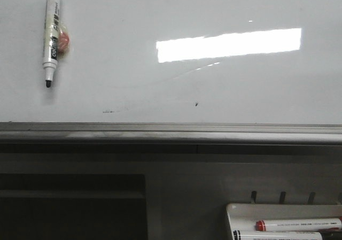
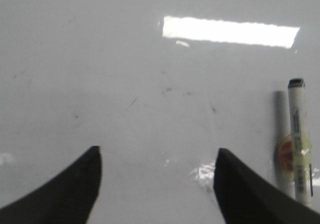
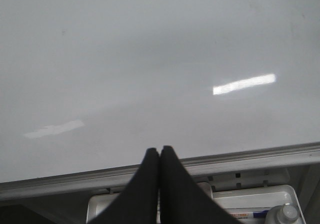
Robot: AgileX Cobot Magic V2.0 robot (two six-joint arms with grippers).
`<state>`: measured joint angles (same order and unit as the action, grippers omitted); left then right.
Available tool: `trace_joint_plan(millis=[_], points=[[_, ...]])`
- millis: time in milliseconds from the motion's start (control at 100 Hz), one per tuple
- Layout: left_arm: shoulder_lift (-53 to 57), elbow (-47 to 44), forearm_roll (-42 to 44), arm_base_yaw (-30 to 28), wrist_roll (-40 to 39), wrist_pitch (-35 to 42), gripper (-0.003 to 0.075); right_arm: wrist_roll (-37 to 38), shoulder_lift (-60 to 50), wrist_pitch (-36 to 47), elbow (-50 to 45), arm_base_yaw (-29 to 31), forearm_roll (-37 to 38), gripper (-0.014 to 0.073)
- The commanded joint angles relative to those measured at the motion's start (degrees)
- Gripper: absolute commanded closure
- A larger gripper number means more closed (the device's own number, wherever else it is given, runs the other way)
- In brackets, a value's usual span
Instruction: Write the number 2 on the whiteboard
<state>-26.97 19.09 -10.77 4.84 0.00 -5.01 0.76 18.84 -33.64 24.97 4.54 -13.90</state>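
You have nothing written yet: the whiteboard (image 1: 160, 90) shows only specks, no 2. The marker (image 1: 52, 31) lies near its far left corner. Your left pincer (image 2: 157, 181) is apart and empty; your right pincer (image 3: 160, 184) is together, empty.

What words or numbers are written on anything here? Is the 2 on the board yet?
White marker pen on the board: printed label, too blurred to read.
Red-capped marker in the white tray: tiny print, unreadable.
Glossy white whiteboard: no 2 or other writing, only specks and smudges.
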Motion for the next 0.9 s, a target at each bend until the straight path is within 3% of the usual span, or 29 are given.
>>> trace_joint_plan(millis=[0, 420, 650, 890], points=[[-2.60, 1.75, -0.56, 2.31, 0.00, 8.22, 0.0135, 0.01, 1.15, 3.26, 2.10, -0.04, -0.54, 0.0654], [-16.48, 2.85, 1.92, 31.49, 0.00, 17.80, 0.0208, 0.01, 1.15, 2.39, 2.10, -3.09, -0.28, 0.0654], [-29.13, 3.12, -2.34, 32.94, 0.00, 27.55, 0.0212, 0.01, 1.15, 3.16, 2.10, -3.09, -0.28, 0.0654], [-37.52, 7.34, -6.15, 32.94, 0.00, 28.47, 0.0269, 0.01, 1.15, 3.05, 2.10, -3.09, -0.28, 0.0654]])
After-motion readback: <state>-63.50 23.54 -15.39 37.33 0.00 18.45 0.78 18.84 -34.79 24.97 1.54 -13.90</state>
